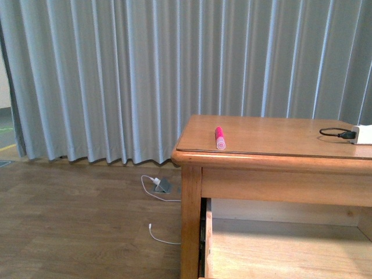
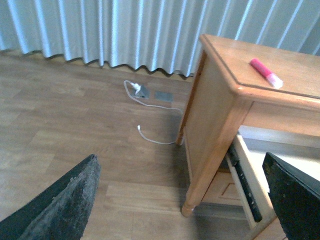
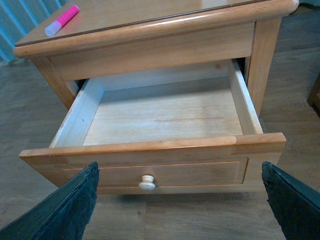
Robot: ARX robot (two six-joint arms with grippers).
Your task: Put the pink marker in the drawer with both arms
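Right wrist view, item 1: right gripper (image 3: pixel 179 167), fingers spread wide with nothing between them, hanging in front of the drawer (image 3: pixel 165 144), above its round knob (image 3: pixel 147 183)
Item 2: left gripper (image 2: pixel 179 157), likewise spread and empty, off the cabinet's left corner, over the floor
Item 3: drawer, pulled well out, nothing seen in its pale interior
Item 4: pink marker (image 1: pixel 220 138), lying flat on the cabinet top (image 1: pixel 273 131) near the front left corner, paler cap end toward the robot, apart from both grippers
Item 5: black cable (image 1: pixel 334 133) and white box (image 1: pixel 364 134) at the far right of the top, well apart from the marker
Step in hand, as judged: fetching the marker. The left gripper looks the nearer. It should come down across the barrel, close at mid-length so the round body cannot roll, lift straight up, carry over the open drawer and let go low inside
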